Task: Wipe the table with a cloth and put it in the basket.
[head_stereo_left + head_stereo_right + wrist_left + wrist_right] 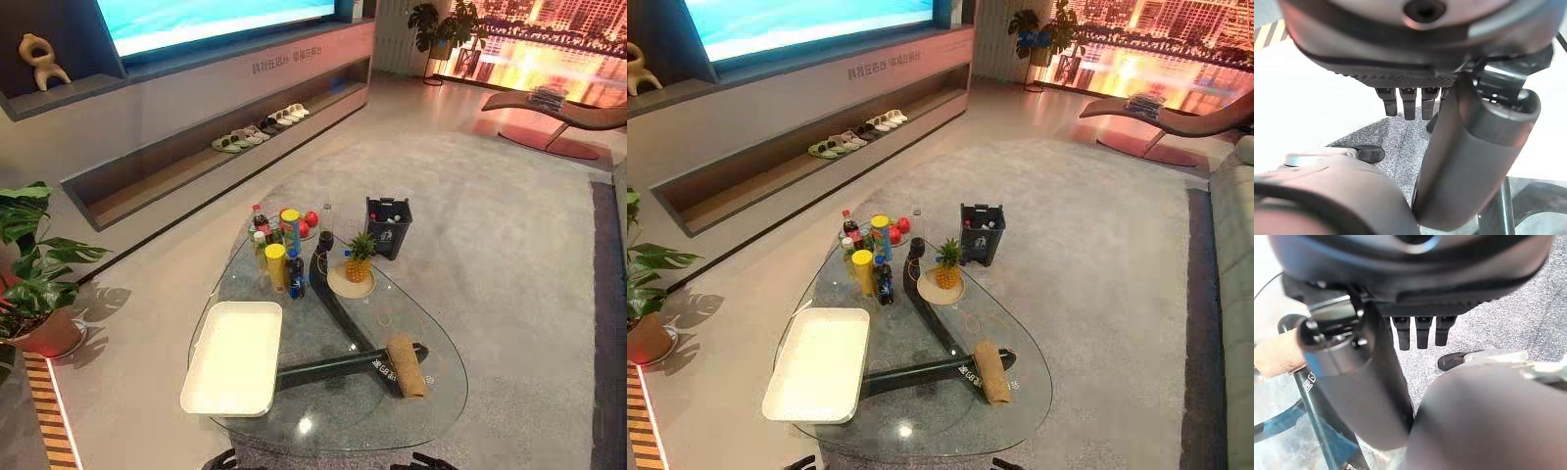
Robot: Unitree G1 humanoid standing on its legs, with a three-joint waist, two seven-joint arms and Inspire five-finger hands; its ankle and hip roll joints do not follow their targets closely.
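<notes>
Cloth (407, 364): rolled, lower right of glass surface (328, 421).
White basket (233, 357): lower left, on it.
Left hand (1410, 78): fingers straight, empty.
Right hand (1420, 308): fingers straight, empty; its wrist view catches the cloth at left edge.

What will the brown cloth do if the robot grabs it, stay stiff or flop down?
Probably flop: the brown cloth lies in a soft, bunched-up roll, so its ends would likely droop. It looks light, being small beside the white tray. On the smooth glass table it may slide rather than roll when pushed.
</notes>
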